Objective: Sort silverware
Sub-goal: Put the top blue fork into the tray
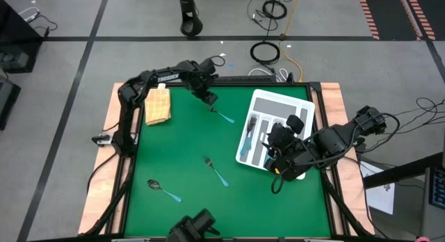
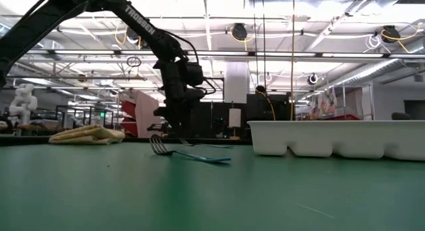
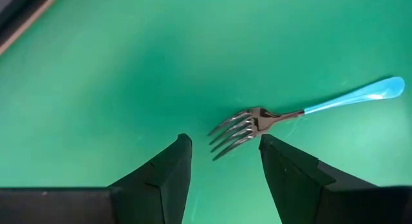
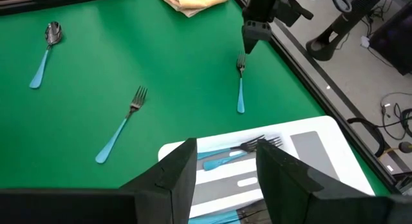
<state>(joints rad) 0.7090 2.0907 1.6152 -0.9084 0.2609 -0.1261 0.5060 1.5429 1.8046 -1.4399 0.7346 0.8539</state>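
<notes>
Three silverware pieces loose on counter [image 1: 181,200]; left tool [image 1: 209,99] open, empty, poised above fork [image 1: 224,116] tines for pickup; right tool [image 4: 222,169] parted, empty, over tray [image 1: 278,101].

The right tool [image 1: 278,153] blocks part of the white tray [image 1: 278,101] from above, so the cutlery under it can't be counted. Over the right wrist, the tray [image 4: 309,147] runs off the edge. At table level, the tray wall [image 2: 339,138] hides everything inside.

Robotics lab, open industrial hall.
Grey taped concrete floor [image 1: 62,61] with loose black coiled cables [image 1: 265,52]; exposed white ceiling trusses [image 2: 279,18]; white humanoid robot figure [image 2: 23,101] behind green-topped table [image 1: 181,151].
</notes>
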